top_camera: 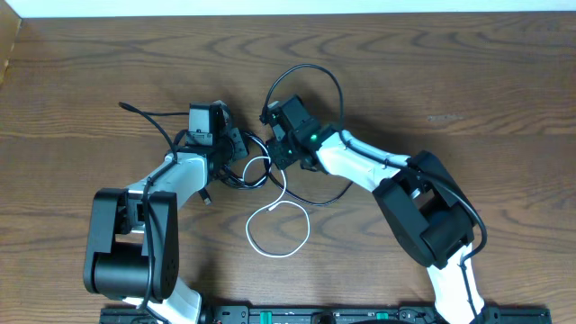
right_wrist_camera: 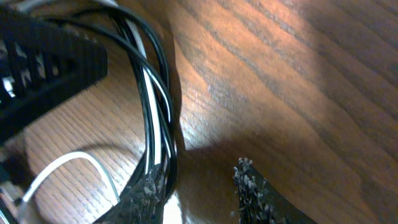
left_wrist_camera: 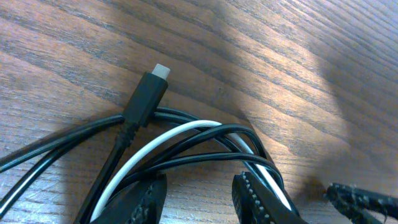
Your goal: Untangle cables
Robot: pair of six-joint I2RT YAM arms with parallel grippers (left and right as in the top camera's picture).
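**Two Sets of Fingers Crowd One Knot at Mid-Bench**

Your left fingers (left_wrist_camera: 140, 202) and right fingers (right_wrist_camera: 249, 190) meet over the tangle (top_camera: 248, 169) at the centre of the overhead frame, on the wooden bench (top_camera: 450, 72). Both pairs stand apart, with bare wood showing in each gap. The strands cross the left pair's tips and lie against one finger of the right pair, at the lower left of its wrist view. Nothing looks pinched.

The white cord (top_camera: 281, 227) loops out below the knot toward the lower centre. One black cord (top_camera: 312, 76) arcs toward the top, and a second black cord (top_camera: 144, 112) trails to the upper left.

Watch three things. White and black strands run side by side where each pair would close, so you could catch two or three at once, and pulling would then cinch the knot instead of freeing it. The plug (left_wrist_camera: 148, 93), at the upper left of the left wrist view, lies across the crossing strands, and its wide body is likely to snag if you draw it back through a loop. The two pairs are also close together, so a sideways move by either risks a knock, or drags the whole bundle across the bench.

No brand, label or lettering can be read. The plug is plain black with a pale tip. The only marking is a small green light (top_camera: 312, 138) on the right arm.
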